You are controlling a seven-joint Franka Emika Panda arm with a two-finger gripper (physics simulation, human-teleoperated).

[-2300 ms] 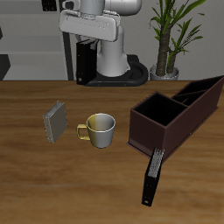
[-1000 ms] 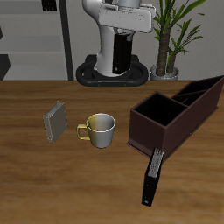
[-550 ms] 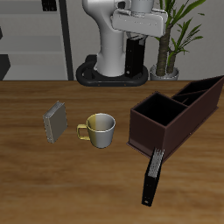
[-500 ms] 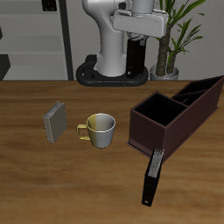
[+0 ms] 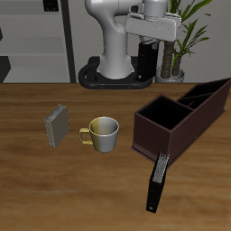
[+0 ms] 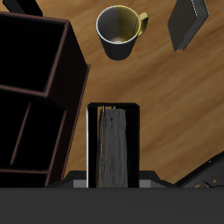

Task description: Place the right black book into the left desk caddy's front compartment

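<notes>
My gripper (image 5: 147,45) hangs high above the back of the table, shut on the right black book (image 5: 146,61), which hangs upright below it. The wrist view looks down the book's edge (image 6: 115,144), clamped between the two fingers of my gripper (image 6: 115,164). The left desk caddy (image 5: 153,137), a long maroon-brown box with several dividers, lies nearer the table's front than the gripper, its front compartment (image 5: 162,115) open on top. In the wrist view the caddy (image 6: 72,70) sits beside the held book, not under it.
A slim black book with a pale edge (image 5: 158,180) leans against the caddy's front wall. A yellow-handled mug (image 5: 104,133) and a small grey book (image 5: 58,125) stand mid-table; both show in the wrist view, mug (image 6: 120,31) and grey book (image 6: 190,22). A potted plant (image 5: 176,41) stands behind.
The arm has swung sideways along the back of the table with the black book in its grip, toward the plant and the caddy's side. Nothing on the table has moved.
</notes>
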